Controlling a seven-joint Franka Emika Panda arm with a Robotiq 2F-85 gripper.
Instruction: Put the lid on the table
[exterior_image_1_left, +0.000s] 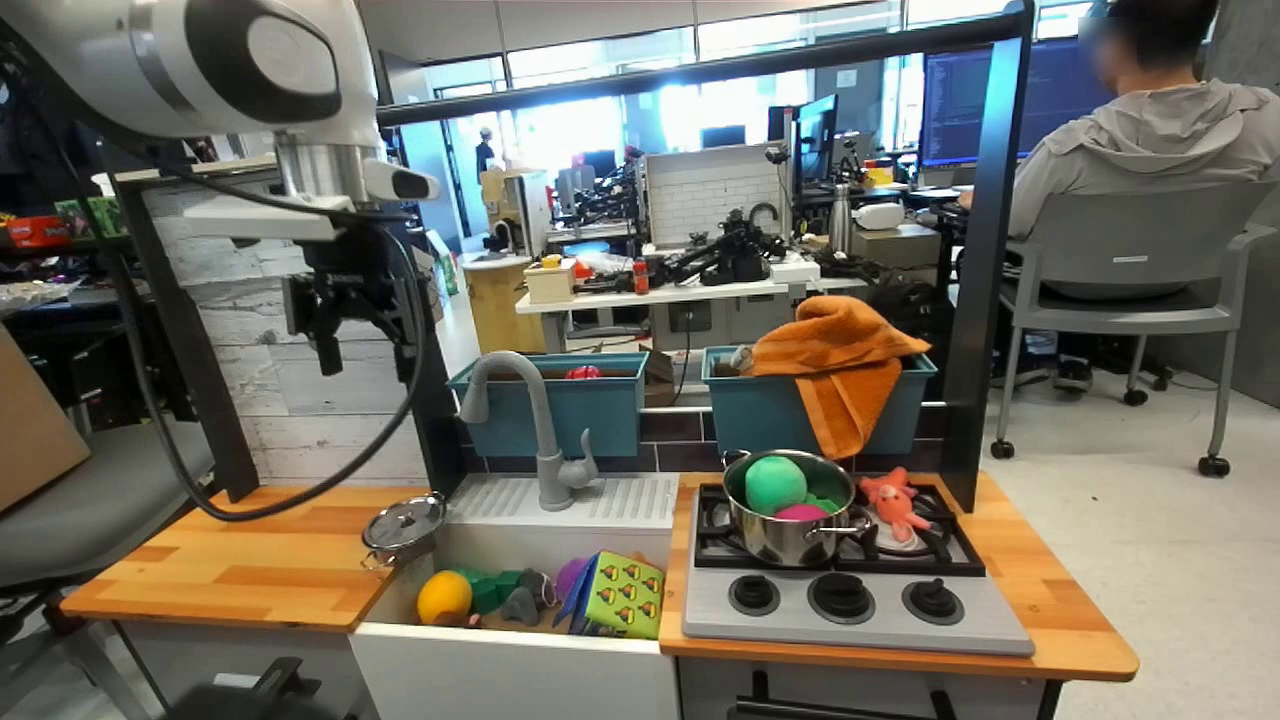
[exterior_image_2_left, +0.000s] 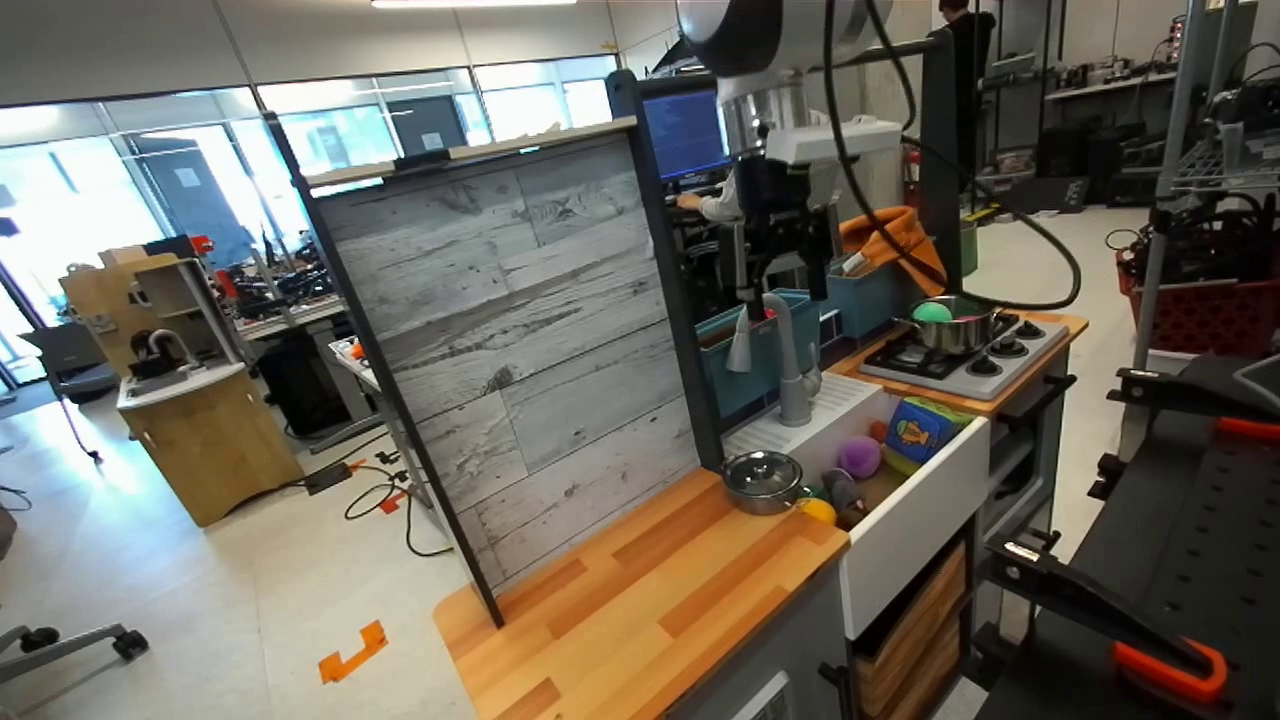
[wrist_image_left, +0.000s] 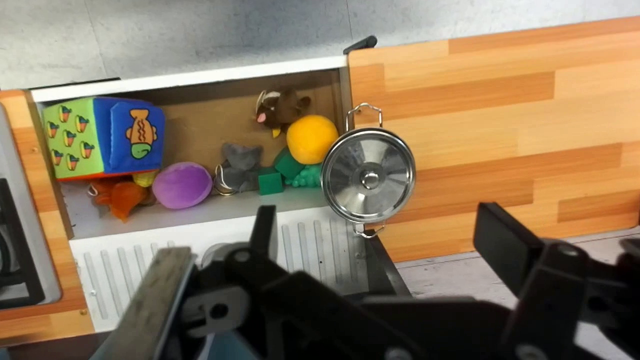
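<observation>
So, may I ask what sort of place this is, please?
Most likely a robotics lab or a technical office: a robot arm hangs near a play-kitchen sink with toys in it, and in the background a person sits before a large monitor.

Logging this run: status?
Black gripper open, holding nothing. Round silvery metal lid atop shiny metal pot. Nothing covering lid; round yellow toy beside pot.

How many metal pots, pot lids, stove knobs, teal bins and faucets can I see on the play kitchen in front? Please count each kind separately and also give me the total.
Metal pots: 2
Pot lid: 1
Stove knobs: 3
Teal bins: 2
Faucet: 1
Total: 9
</observation>
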